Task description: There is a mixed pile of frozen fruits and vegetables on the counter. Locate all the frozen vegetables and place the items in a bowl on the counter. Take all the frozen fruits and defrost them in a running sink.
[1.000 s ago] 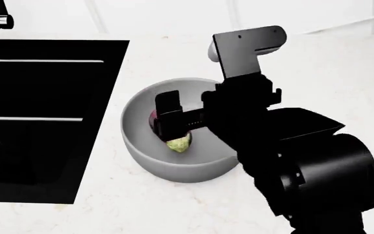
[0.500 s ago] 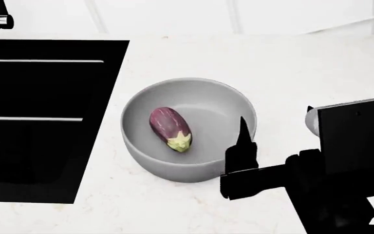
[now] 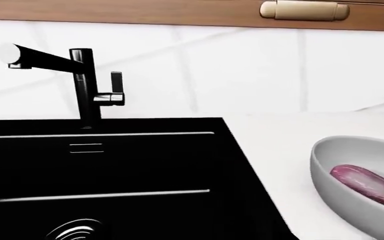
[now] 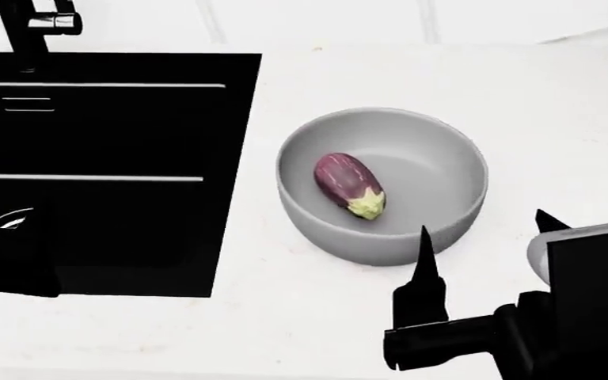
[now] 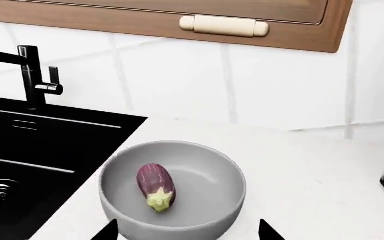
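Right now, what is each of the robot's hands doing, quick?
Left gripper: jaws open, over the sink.
Right gripper: jaws open, holding nothing, just short of the bowl with the eggplant inside.

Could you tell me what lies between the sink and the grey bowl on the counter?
Nothing: in the head view only a bare strip of white counter separates the sink from the bowl, which holds the eggplant.

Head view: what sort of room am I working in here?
Most likely a kitchen: a black sink with a dark faucet set into a white counter, tiled wall behind, and a wooden cabinet above.
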Tool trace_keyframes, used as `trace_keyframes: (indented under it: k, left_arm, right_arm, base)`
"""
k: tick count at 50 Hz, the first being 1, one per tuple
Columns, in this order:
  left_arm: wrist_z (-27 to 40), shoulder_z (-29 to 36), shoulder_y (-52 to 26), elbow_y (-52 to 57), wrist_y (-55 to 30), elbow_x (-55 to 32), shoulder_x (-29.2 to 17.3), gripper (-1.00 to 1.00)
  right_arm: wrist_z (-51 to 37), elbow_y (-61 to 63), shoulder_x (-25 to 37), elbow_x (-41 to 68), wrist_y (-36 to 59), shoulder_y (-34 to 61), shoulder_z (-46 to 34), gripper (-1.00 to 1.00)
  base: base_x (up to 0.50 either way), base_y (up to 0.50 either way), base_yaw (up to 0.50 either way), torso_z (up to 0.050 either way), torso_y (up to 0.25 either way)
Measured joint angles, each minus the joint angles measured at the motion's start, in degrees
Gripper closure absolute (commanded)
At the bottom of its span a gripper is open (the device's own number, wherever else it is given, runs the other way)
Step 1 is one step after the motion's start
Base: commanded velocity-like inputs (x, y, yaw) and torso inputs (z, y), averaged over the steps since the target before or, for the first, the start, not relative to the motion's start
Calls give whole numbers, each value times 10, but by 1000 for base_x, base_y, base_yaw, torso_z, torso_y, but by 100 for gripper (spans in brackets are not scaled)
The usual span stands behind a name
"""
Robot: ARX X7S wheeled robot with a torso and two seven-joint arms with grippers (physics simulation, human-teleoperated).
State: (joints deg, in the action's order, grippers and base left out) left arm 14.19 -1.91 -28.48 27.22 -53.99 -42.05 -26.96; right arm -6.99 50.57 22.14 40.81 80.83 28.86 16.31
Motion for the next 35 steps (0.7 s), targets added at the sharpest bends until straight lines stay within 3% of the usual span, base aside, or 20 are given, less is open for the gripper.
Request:
trace_keyframes:
  k: [35]
  left_arm:
    - [-5, -13, 13, -15, 18, -1, -8, -100]
  right_arm:
    - [-27, 3, 16, 41, 35, 15, -8, -100]
  base:
    - [21, 500, 0, 0, 0]
